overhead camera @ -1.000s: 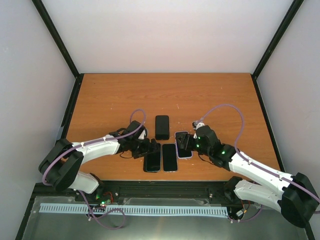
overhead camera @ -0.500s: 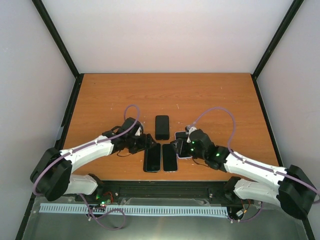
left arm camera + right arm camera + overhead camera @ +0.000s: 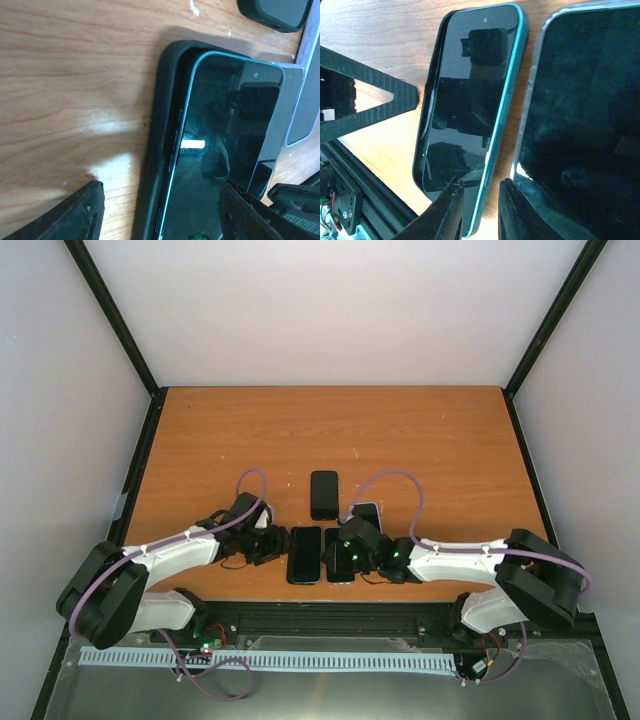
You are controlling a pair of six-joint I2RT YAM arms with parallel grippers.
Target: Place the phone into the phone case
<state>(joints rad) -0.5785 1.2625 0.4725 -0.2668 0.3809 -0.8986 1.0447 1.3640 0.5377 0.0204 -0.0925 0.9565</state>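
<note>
Two phones lie side by side near the front edge of the table (image 3: 200, 440). One of them, the phone (image 3: 225, 125) with the blue rim, lies in the black phone case (image 3: 159, 100).

Most of the job looks done, but not all. In the left wrist view the phone sits crooked. The case wall shows wide along one long side, and the blue rim seems to ride above it there. I think that side is not yet pushed down. The other long side is hard to see.

The left gripper (image 3: 161, 192) is spread wide, with one finger beside the case and the other over the phone. Wood shows between one finger and the case, so it grasps nothing.

The right gripper (image 3: 481, 184) has its fingers close together, right at the blue edge of the phone. I cannot tell if it pinches that edge or only touches it. Just beside it lies the second phone (image 3: 585, 115), with a silver rim.

What is left, I think, is to press the phone flat until it snaps in all around.
</note>
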